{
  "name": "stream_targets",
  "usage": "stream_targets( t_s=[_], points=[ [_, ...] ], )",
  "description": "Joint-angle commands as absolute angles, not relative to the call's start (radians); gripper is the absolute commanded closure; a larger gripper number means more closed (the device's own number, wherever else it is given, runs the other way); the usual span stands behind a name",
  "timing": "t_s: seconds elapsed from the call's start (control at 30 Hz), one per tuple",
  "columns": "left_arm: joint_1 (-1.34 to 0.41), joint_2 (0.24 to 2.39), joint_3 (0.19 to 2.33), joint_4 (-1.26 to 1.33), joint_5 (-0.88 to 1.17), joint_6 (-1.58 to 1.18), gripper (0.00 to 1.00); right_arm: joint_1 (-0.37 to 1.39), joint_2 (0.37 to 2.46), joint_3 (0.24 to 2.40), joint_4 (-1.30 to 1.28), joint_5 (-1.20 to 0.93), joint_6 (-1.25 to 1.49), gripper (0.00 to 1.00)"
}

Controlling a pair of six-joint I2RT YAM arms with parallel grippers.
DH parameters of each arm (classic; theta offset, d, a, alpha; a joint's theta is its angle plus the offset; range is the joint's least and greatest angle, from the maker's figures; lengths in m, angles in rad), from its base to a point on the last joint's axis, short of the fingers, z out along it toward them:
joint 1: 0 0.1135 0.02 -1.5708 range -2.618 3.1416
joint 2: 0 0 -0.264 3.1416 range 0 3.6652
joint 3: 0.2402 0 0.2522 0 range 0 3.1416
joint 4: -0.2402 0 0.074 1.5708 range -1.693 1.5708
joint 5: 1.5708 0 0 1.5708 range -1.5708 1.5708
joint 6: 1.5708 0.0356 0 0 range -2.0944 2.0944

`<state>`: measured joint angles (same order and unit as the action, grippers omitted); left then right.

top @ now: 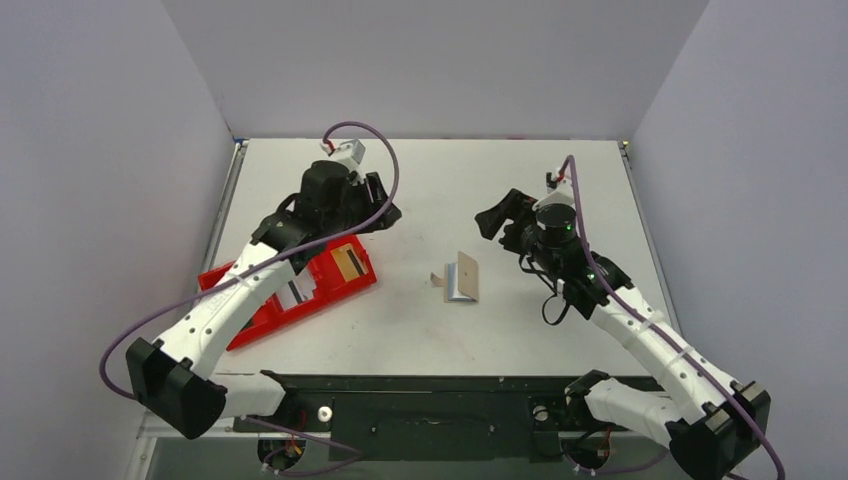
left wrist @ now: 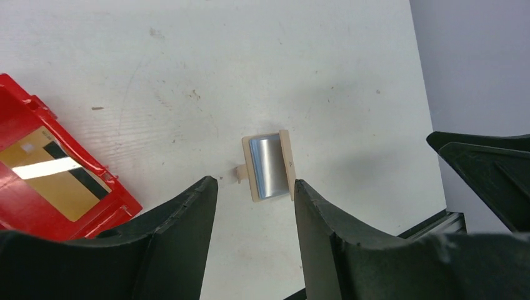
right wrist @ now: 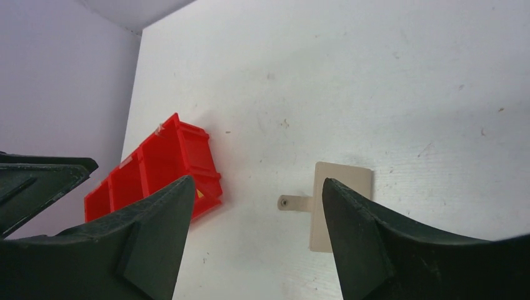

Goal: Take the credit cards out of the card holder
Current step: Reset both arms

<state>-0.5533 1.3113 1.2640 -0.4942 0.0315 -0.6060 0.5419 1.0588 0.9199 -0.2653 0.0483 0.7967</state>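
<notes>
The left claw (left wrist: 255,184) stands open with nothing between its fingers, and its wrist view looks down past both black fingers (left wrist: 187,231) at the counter (left wrist: 250,62). Seen from above, this claw (top: 375,212) hangs over the far end of the red tray (top: 250,325), clear of everything. The right claw (right wrist: 257,182) is also spread wide and empty. In the overhead view it (top: 495,215) hovers over the bare counter (top: 420,180), to the right of the card holder and beyond it

Between the two claws, touched by neither, the card holder (top: 462,277) lies opened on the counter. From the left wrist it (left wrist: 270,165) shows a shiny silver face inside a beige border, with a small tab sticking out on one side. From the right wrist only a plain beige panel of it (right wrist: 342,187) and that tab can be seen, partly behind a finger

The credit cards are in the red tray (left wrist: 119,203), well apart from the holder. The tan-gold card (top: 348,262), with its dark stripe (left wrist: 81,178), lies flat in the end compartment nearest the holder. The pale card (top: 298,292) sits in the middle compartment, partly hidden under the left arm. The right wrist view catches the tray (right wrist: 181,156) from its outer side, so its contents are out of sight there
</notes>
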Motion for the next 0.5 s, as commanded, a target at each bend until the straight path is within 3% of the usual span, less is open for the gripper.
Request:
stream_targets(
  t_s=[0.0, 0.47],
  points=[
    [-0.518, 1.204, 1.257, -0.499, -0.015, -0.571, 0.53, 0.533, 0.969, 0.915, -0.286, 0.147, 0.754, 0.29],
    [-0.478, 1.122, 1.174, -0.485, -0.035, -0.567, 0.47, 0.53, 0.916, 0.895, -0.29, 0.172, 0.746, 0.28]
  ],
)
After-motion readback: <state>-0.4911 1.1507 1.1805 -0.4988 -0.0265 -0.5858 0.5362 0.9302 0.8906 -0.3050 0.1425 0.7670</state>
